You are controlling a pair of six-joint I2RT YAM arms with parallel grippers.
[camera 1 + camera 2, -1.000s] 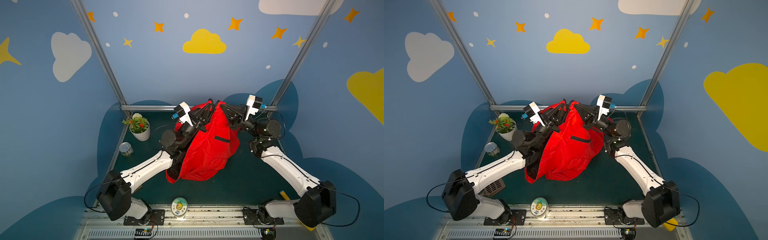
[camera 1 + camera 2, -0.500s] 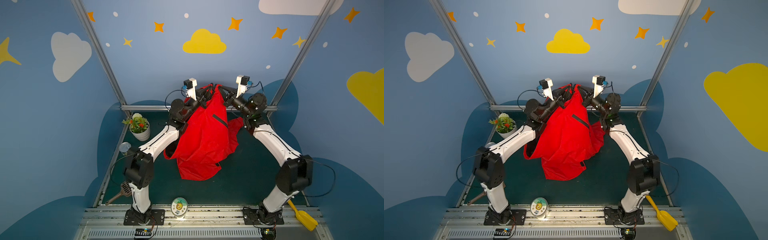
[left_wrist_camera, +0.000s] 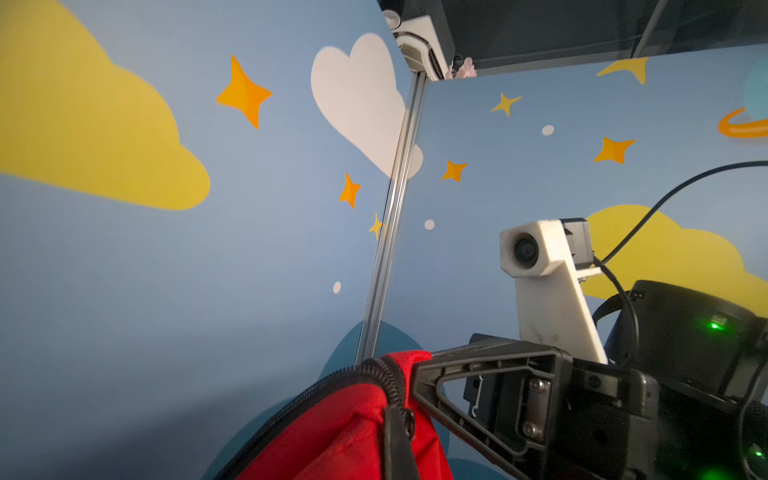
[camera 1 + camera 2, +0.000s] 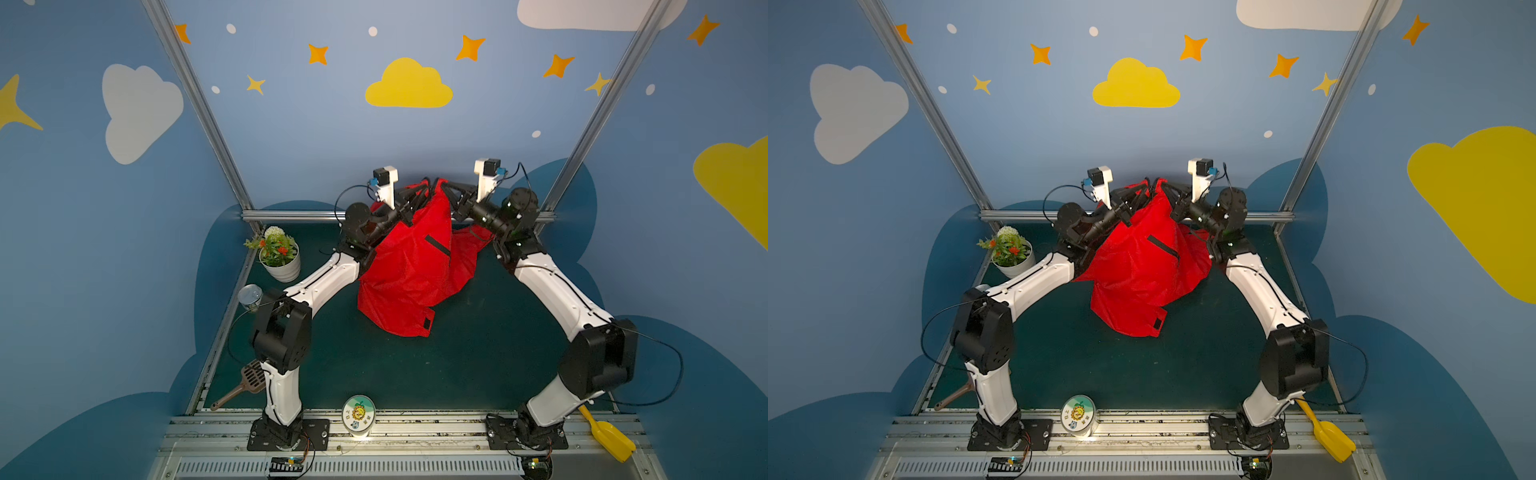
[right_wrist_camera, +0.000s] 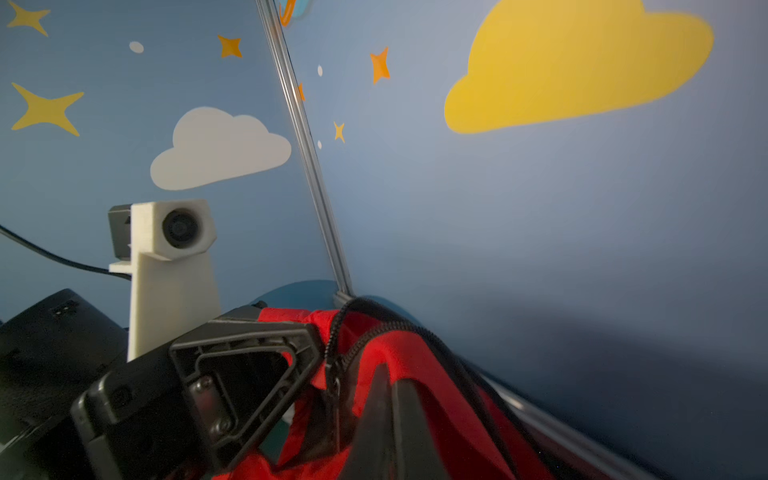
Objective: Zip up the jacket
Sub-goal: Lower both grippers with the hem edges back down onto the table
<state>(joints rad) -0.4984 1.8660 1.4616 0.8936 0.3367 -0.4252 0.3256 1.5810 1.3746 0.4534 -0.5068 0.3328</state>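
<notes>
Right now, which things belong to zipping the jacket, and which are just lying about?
For the job: jacket, left gripper and right gripper, both shut on its top edge.
Lying about: potted plant, tin can, brown scoop, round tub, yellow shovel.

A robot lab's test booth, by the look of it: blue panel walls [image 4: 291, 137] painted with clouds and stars, bare aluminium posts [image 4: 199, 104], a green mat [image 4: 478, 353] – and a left arm [image 4: 324, 278] and right arm [image 4: 557, 291] bolted to a metal rail [image 4: 415, 428], with a potted plant [image 4: 278, 253] as a prop
</notes>
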